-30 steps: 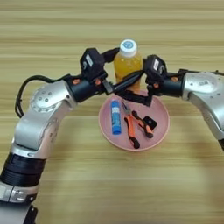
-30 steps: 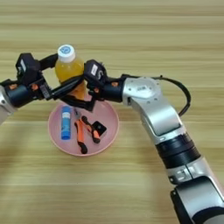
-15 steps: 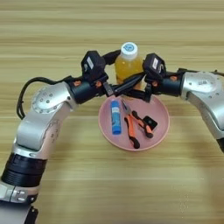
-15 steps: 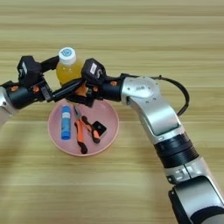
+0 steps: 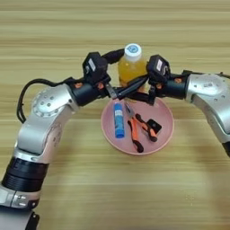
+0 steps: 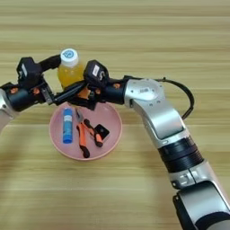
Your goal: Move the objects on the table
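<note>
Flanking the bottle (image 5: 132, 68) behind the plate (image 5: 164, 134), left gripper (image 5: 117, 72) spread wide, right gripper (image 5: 130, 90) narrow; the right has closed on the bottle, the left is opening.

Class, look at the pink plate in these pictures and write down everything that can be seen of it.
The pink plate is round and shallow with a raised rim, smooth and matte, perhaps plastic. It lies flat on the wooden table, just in front of the orange-juice bottle. In it lie a blue glue stick at the left, orange-and-black-handled pliers in the middle and a small black square block at the right. The fingers of both grippers reach over its far rim.
</note>
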{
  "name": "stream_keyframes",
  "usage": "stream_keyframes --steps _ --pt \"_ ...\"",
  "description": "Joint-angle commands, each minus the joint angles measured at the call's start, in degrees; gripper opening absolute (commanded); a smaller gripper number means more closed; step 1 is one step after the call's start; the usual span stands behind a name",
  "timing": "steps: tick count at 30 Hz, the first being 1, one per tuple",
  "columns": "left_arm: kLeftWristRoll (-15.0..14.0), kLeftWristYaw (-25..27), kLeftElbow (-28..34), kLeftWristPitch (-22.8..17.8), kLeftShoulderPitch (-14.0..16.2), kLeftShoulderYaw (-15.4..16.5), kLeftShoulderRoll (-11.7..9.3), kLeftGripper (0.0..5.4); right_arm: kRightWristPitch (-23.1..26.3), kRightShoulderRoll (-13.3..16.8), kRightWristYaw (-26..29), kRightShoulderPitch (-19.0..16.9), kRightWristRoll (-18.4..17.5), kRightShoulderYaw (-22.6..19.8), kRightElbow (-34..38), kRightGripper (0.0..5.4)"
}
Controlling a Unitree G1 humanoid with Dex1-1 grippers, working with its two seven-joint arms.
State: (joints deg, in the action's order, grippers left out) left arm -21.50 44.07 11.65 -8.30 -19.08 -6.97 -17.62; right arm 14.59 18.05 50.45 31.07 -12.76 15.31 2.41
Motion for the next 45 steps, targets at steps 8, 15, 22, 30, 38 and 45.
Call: stream_keyframes --steps 8,15,22,30,38,45 --pt "-1.39 -0.05 0.54 1.62 -0.32 1.66 0.01 5.38 -0.18 0.18 -0.32 -0.79 -1.46 -2.89 0.22 3.46" --pt "-1.09 -0.03 0.15 1.89 -0.06 2.39 -0.4 5.4 -0.69 1.08 -0.42 -2.4 -1.91 -5.36 -0.42 3.46" --pt "-0.95 -0.01 0.32 2.18 0.34 2.56 -0.59 5.4 -1.63 2.65 -0.95 -4.62 -2.44 -9.28 -2.11 3.46" --pt "-0.37 -1.85 -2.29 3.64 0.4 3.91 0.18 5.4 -2.5 3.18 -5.46 -7.15 -2.11 -14.4 -4.38 3.45" --pt "-0.27 -4.93 -4.72 5.63 0.71 6.26 1.09 5.4 -4.32 0.61 -18.77 -8.08 1.78 -18.2 -10.91 3.45" --pt "0.62 -10.68 -8.75 7.15 -0.25 9.22 3.11 5.4 -9.42 -2.61 -31.23 -8.4 7.39 -18.88 -17.53 3.45"
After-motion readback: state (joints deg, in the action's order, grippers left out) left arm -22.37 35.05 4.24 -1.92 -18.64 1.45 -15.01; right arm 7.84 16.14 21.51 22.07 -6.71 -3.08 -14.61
